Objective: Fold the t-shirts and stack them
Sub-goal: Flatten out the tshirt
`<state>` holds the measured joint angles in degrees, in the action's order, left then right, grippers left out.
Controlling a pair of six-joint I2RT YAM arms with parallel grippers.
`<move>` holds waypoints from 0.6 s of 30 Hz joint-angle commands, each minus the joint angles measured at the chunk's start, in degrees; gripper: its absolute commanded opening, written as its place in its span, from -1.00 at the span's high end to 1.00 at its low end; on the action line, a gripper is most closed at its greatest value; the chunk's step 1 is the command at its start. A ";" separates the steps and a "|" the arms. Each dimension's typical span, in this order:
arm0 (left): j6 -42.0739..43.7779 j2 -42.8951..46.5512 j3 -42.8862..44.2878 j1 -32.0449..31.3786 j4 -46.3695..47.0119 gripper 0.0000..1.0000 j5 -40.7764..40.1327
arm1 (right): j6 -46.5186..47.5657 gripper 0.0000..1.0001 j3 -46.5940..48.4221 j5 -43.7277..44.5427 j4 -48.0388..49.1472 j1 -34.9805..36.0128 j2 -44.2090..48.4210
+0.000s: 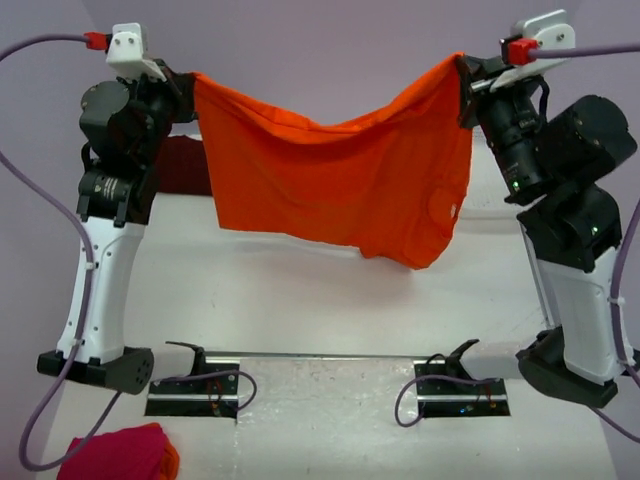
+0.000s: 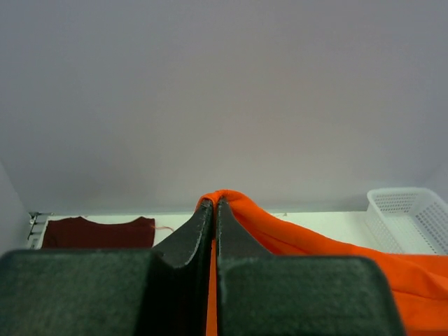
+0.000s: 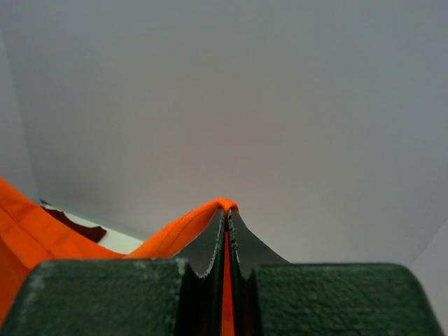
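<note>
1. The walls are pale grey-purple, and a white desk lies below the arms.
2. The bright orange cloth t-shirt hangs in the air above the desk. It is stretched between both arms and sags in the middle.
3. The left tool is pinched tight on one top corner of the shirt. The right tool is pinched tight on the other.
4. The dark maroon cloth t-shirt lies flat at the far left of the desk.
5. A white plastic basket sits far right.
6. The orange shirt looks light, soft and floppy, so holding it by corners or edges seems best.
</note>
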<state>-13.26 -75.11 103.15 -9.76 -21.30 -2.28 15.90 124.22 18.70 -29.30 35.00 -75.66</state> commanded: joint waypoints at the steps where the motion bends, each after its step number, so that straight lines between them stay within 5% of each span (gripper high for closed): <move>1: 1.04 11.18 0.30 -0.52 3.63 1.00 -1.59 | -0.96 1.00 2.69 -0.77 3.12 1.82 8.06; 5: 2.79 8.69 1.85 -0.52 5.67 1.00 -2.81 | 4.83 1.00 0.57 1.15 9.35 0.95 7.12; 10: 1.57 0.40 4.88 -0.61 3.28 1.00 -2.90 | 8.89 1.00 14.11 6.16 6.20 -0.38 -6.95; 18: 1.56 21.04 -8.05 -0.79 8.46 1.00 -3.94 | 1.86 1.00 1.02 0.20 4.25 9.02 10.61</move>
<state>-12.45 -64.36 95.00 -10.33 -19.00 -3.64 19.94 125.75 21.04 -25.67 41.89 -72.34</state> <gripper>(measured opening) 0.005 0.004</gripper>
